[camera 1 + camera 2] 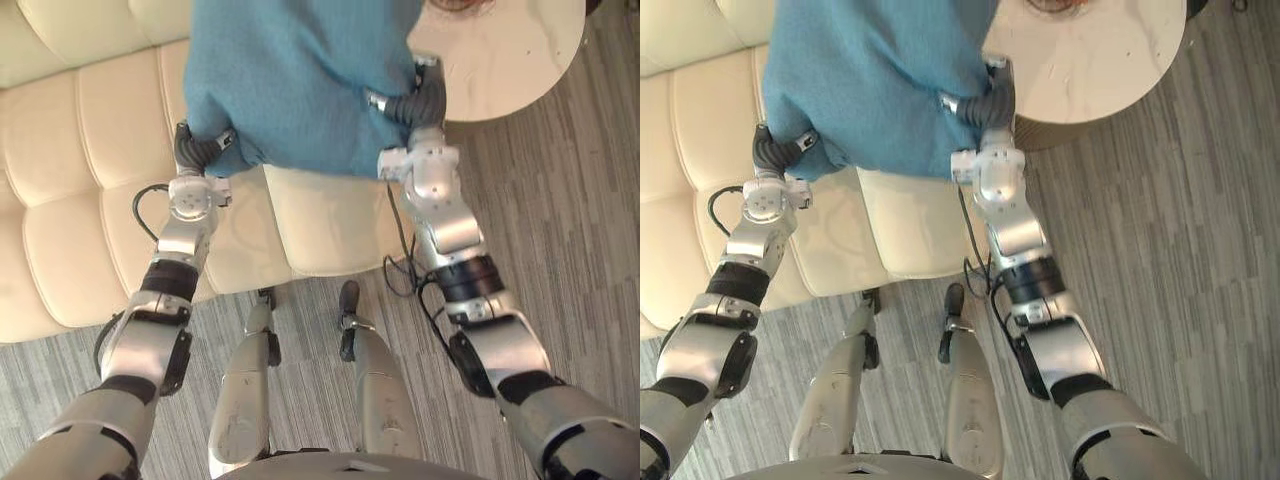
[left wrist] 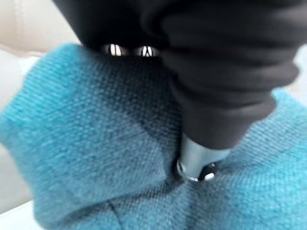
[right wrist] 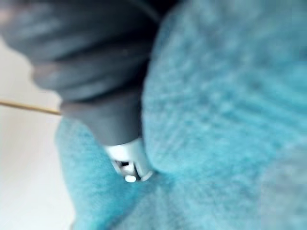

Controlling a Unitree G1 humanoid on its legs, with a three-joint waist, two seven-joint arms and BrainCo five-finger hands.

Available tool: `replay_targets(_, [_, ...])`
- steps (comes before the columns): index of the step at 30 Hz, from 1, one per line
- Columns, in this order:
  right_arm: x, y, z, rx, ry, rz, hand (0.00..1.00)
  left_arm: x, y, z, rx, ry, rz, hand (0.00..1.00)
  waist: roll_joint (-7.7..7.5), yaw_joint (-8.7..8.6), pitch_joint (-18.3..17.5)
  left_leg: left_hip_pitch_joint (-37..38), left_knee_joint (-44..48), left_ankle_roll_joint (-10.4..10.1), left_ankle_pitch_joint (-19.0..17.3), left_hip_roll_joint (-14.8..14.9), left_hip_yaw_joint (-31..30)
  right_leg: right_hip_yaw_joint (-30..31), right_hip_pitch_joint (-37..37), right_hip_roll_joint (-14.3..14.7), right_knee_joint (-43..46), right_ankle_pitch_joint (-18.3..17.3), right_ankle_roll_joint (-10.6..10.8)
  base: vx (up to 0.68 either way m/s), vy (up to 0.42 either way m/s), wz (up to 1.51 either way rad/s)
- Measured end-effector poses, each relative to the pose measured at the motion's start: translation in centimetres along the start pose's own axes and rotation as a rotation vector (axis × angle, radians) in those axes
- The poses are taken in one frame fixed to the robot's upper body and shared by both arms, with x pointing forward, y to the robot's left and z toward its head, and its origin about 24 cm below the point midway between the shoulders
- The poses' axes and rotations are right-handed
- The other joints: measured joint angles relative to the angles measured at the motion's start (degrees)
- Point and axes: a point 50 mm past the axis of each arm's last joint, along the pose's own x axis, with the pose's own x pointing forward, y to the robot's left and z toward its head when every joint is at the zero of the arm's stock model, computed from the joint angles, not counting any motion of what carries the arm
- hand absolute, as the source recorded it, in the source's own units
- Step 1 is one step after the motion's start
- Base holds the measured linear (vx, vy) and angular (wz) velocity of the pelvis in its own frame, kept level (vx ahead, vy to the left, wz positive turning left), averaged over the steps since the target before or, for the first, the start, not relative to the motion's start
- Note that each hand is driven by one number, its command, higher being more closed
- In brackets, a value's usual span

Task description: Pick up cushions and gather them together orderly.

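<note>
1. The left hand (image 1: 200, 148) was clenched on the lower corner of a teal, woven-cloth cushion (image 1: 300, 80). Its thumb (image 2: 194, 163) was pressed into the fabric, creasing it, and the fingers were hidden behind the cloth.
2. The right hand (image 1: 420, 100) grasped the opposite lower corner in the same way. Its thumb (image 3: 127, 160) dug into the cloth, which bulged around it.
3. In the head views the cushion hung between the two hands and rose from them toward 12 o'clock, the left hand at its 7 o'clock corner and the right hand at its 4 o'clock edge. It was lifted clear of the seat.
4. Under the hands lay a cream, tufted leather sofa (image 1: 80, 200), spreading from the centre toward 9 and 10 o'clock. One seat pad jutted out just below the cushion's bottom edge.
5. At 1 o'clock, just beside the right hand, stood a round, pale-topped table (image 1: 500, 55), with the cushion covering its near-left edge.
6. Grey, plank-patterned flooring (image 1: 580, 230) ran from 3 o'clock round to 6 o'clock, in front of the sofa.
</note>
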Motion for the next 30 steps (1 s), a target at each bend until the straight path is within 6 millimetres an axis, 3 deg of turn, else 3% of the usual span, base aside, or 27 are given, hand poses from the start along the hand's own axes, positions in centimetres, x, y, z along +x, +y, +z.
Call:
replay_targets(3, [-3.2, -0.1, -2.2, 0.025, 0.074, 0.002, 1.00, -2.0, 0.2, -0.8, -0.032, -0.016, -0.011, 1.00, 0.00, -0.04, -0.01, 2.65, 0.14, -0.01, -1.24, -0.33, 0.22, -0.17, 2.41, -0.45, 0.73, -1.33, 0.10, 0.05, -0.033, 0.03])
replay_targets(5, [-6.4, -0.1, -3.8, 0.061, 0.147, -0.006, 1.00, -4.4, 0.2, -1.7, -0.090, -0.013, -0.012, 1.00, 0.01, -0.29, -0.02, 4.78, 1.76, 0.41, -2.52, -0.41, 0.01, -0.50, 5.46, -0.73, 0.78, -2.29, 0.27, 0.07, -0.037, 0.06])
replay_targets(7, [-8.0, -0.3, -4.4, 0.076, 0.182, -0.013, 1.00, -5.8, 0.1, -2.4, -0.121, 0.000, -0.012, 1.00, 0.05, -0.39, -0.06, 6.48, 2.37, 0.39, -3.35, -0.51, -0.14, -1.06, 7.59, -0.99, 0.71, -2.76, 0.28, 0.09, -0.025, 0.08])
replay_targets(8, [-10.2, -0.3, -5.1, 0.102, 0.230, -0.017, 1.00, -7.8, 0.1, -3.1, -0.158, 0.019, -0.004, 1.00, 0.06, -0.69, -0.42, 9.15, 2.79, 0.15, -4.80, -0.60, -0.36, -1.78, 10.91, -1.20, 0.36, -3.51, 0.30, 0.10, -0.013, 0.10])
replay_targets(9, [-10.8, -0.4, -5.2, 0.110, 0.243, -0.018, 1.00, -8.3, 0.2, -3.3, -0.166, 0.024, -0.001, 1.00, 0.06, -0.70, -0.79, 9.60, 2.90, 0.21, -5.08, -0.61, -0.37, -1.86, 11.53, -1.20, 0.15, -3.63, 0.29, 0.10, -0.007, 0.07])
replay_targets(15, [-17.2, -0.8, -7.2, 0.188, 0.418, -0.022, 1.00, -13.6, 1.2, -5.5, -0.146, 0.096, -0.008, 1.00, 1.21, -0.93, -7.94, 14.54, 1.98, 0.40, -6.00, -0.89, -1.79, -3.90, 18.79, -1.15, -4.01, -3.86, 0.42, 0.11, 0.004, 0.11])
replay_targets(21, [-20.2, -1.1, -6.8, 0.223, 0.461, 0.003, 1.00, -17.8, 2.5, -6.3, -0.156, 0.153, 0.001, 1.00, 2.32, -0.75, -11.43, 19.41, 1.95, 0.49, -6.36, -2.09, -5.90, -8.37, 26.96, -2.17, -5.38, -5.21, 1.08, 0.04, 0.002, 0.38])
replay_targets(23, [-20.6, -1.1, -6.8, 0.226, 0.464, 0.015, 1.00, -18.8, 2.8, -6.7, -0.165, 0.174, 0.011, 1.00, 2.71, -0.20, -13.14, 18.66, 2.86, 1.14, -8.47, -2.07, -6.21, -10.15, 28.22, -2.67, -5.28, -5.25, 1.08, -0.05, 0.021, 0.53])
replay_targets(25, [-20.7, -1.1, -6.9, 0.224, 0.465, 0.024, 1.00, -19.3, 2.9, -6.9, -0.175, 0.190, 0.014, 1.00, 2.45, -0.80, -14.15, 17.79, 6.68, 1.16, -13.31, -0.57, 0.29, -13.64, 30.23, -4.67, -6.56, -4.93, 1.36, -0.08, 0.053, 0.81])
replay_targets(26, [-20.6, -1.4, -7.0, 0.216, 0.466, 0.022, 1.00, -19.4, 2.9, -7.2, -0.178, 0.197, 0.013, 1.00, 2.34, -0.79, -15.41, 15.26, 12.76, 3.55, -15.11, 1.09, 4.15, -15.44, 30.24, -6.36, -7.03, -4.64, 1.84, -0.06, 0.104, 0.77])
replay_targets(27, [-20.6, -1.5, -7.0, 0.212, 0.465, 0.021, 1.00, -19.5, 2.9, -7.4, -0.181, 0.202, 0.010, 1.00, 2.46, -0.84, -15.72, 14.38, 16.11, 4.17, -15.53, 2.14, 5.25, -16.02, 30.34, -7.11, -6.97, -4.44, 2.20, -0.06, 0.192, 0.59])
replay_targets(28, [-20.7, -1.6, -7.2, 0.202, 0.470, 0.023, 1.00, -19.6, 2.9, -7.7, -0.192, 0.216, 0.003, 1.00, 2.43, -0.93, -16.22, 13.48, 21.05, 4.19, -16.35, 4.50, 6.82, -16.74, 30.44, -8.25, -7.01, -3.93, 3.01, -0.01, 0.241, 0.54])
replay_targets(29, [-20.9, -1.9, -7.6, 0.182, 0.487, 0.025, 1.00, -19.8, 2.8, -8.3, -0.196, 0.242, -0.002, 1.00, 3.52, -1.36, -17.46, 13.22, 24.90, 4.29, -16.81, 8.82, 8.92, -17.94, 31.34, -8.86, -7.45, -2.91, 4.67, 0.00, 0.272, 0.46])
replay_targets(30, [-21.0, -2.1, -7.8, 0.176, 0.495, 0.018, 1.00, -19.9, 2.7, -8.6, -0.198, 0.252, -0.005, 1.00, 4.32, -1.43, -18.13, 13.52, 24.85, 4.00, -16.45, 10.27, 9.43, -18.29, 31.34, -8.88, -7.41, -2.65, 5.11, 0.01, 0.340, 0.52])
